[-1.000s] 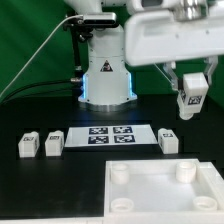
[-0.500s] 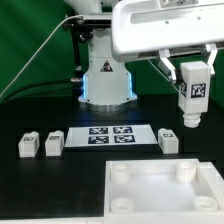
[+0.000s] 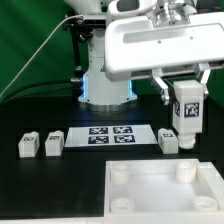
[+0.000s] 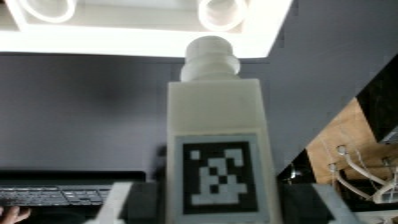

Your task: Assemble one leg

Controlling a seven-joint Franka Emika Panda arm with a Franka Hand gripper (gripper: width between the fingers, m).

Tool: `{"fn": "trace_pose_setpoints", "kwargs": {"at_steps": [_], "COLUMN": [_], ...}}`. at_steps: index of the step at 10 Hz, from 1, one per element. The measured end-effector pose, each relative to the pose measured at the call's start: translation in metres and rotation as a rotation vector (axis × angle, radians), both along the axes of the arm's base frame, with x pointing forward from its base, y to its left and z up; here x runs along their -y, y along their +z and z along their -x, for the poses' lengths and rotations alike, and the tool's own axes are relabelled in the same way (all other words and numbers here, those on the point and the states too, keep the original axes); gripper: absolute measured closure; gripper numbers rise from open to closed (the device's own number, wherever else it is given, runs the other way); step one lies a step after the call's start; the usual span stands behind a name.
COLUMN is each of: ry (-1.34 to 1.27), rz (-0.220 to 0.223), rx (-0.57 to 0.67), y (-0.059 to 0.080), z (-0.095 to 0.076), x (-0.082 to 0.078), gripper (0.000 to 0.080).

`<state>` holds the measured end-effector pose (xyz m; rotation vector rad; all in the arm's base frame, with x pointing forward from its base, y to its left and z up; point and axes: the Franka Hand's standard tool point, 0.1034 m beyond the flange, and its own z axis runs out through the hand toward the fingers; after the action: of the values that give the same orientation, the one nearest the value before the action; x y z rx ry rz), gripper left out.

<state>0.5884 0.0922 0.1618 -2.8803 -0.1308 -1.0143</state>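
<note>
My gripper (image 3: 187, 92) is shut on a leg (image 3: 187, 112), a white block with a black-and-white tag, held upright in the air above the table at the exterior view's right. In the wrist view the leg (image 4: 217, 140) fills the middle, its round peg pointing away, and the dark fingers (image 4: 128, 200) press its two sides. The large white square panel (image 3: 165, 195) with round corner sockets lies below it at the front right; its edge and two sockets show in the wrist view (image 4: 143, 25).
Three more legs lie on the black table: two at the exterior view's left (image 3: 27, 144) (image 3: 54, 143), one (image 3: 169, 140) right of the marker board (image 3: 110, 136). The robot base (image 3: 105, 80) stands behind.
The gripper with the leg has come toward the camera, moving slightly to the exterior view's left, nearer the white panel.
</note>
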Motion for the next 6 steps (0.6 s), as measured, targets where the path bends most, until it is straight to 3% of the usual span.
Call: {"fn": "trace_pose_setpoints", "kwargs": {"at_steps": [2, 3, 6], "ry": [-0.004, -0.004, -0.006], "rz": [-0.009, -0.016, -0.023], "rx": [0.012, 0.009, -0.036], "y": [-0.008, -0.019, -0.051], "z": [-0.031, -0.042, -0.036], "x": [-0.002, -0.006, -0.015], "gripper": [0.0506, 0.0506, 0.0506]}}
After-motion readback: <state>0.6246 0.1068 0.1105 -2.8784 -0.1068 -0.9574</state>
